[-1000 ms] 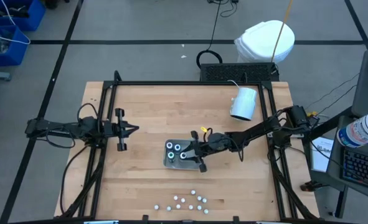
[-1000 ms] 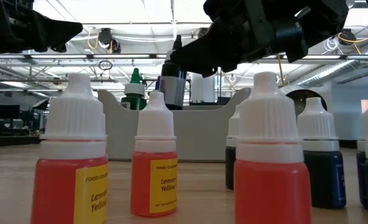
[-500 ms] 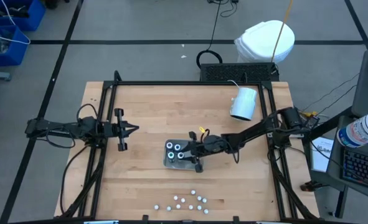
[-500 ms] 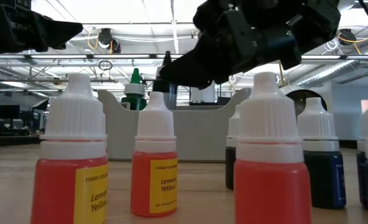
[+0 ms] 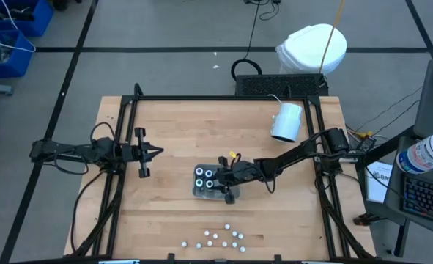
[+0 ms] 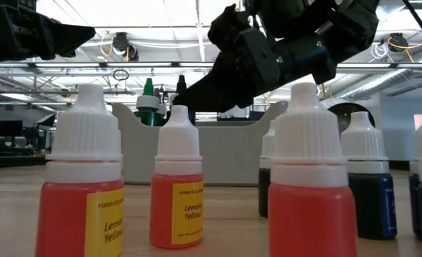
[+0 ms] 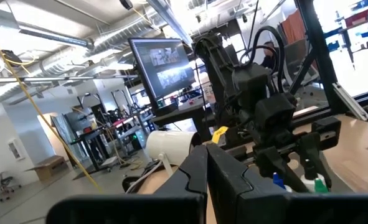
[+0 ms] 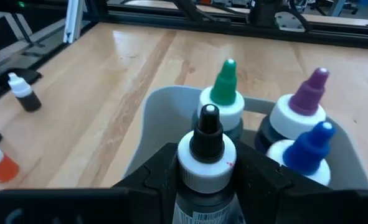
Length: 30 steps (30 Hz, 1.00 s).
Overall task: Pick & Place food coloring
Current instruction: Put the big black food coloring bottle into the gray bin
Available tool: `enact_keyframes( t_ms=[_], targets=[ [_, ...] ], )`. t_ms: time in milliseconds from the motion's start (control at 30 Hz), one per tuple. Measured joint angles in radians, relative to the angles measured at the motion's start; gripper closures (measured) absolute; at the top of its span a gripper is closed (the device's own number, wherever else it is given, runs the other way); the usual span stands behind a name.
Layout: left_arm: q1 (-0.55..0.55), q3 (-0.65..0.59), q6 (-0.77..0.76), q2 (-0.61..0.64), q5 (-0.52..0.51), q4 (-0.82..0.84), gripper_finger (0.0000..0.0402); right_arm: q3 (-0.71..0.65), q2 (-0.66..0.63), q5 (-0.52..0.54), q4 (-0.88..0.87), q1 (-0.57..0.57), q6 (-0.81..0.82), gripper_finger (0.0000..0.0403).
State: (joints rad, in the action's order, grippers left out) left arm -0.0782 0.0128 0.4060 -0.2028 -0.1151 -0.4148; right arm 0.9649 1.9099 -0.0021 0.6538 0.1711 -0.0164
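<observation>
Squinting at the overhead shot, the gray tray [image 5: 199, 192] is partly covered by the right gripper [image 5: 226, 183], but four white-ringed tops can be counted there. The label on the held bottle is cut off at the bottom of the right wrist view, and its colour can't be read. From table height, the tray [image 6: 136, 143] is partly blocked by a row of white-capped red bottles [image 6: 86, 185] up front (the label reads lemon yellow).

A black-tipped food coloring bottle [image 8: 207, 155] is clamped between the right gripper's fingers [image 8: 155, 171], jaws partly closed around it, down in the tray. Three more sit inside the tray: green [image 8: 224, 93], purple [image 8: 308, 99], blue [image 8: 308, 149]. The left gripper [image 5: 144, 152] is parked well to the left, fingers shut and holding nothing.
</observation>
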Motion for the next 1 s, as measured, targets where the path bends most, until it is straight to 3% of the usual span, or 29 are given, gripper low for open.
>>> enact_keyframes(
  t_ms=[1000],
  targets=[
    [0.0, 0.0, 0.037, 0.0, -0.045, 0.0, 0.0392, -0.005, -0.002, 0.053, 0.038, 0.006, 0.109, 0.028]
  ],
)
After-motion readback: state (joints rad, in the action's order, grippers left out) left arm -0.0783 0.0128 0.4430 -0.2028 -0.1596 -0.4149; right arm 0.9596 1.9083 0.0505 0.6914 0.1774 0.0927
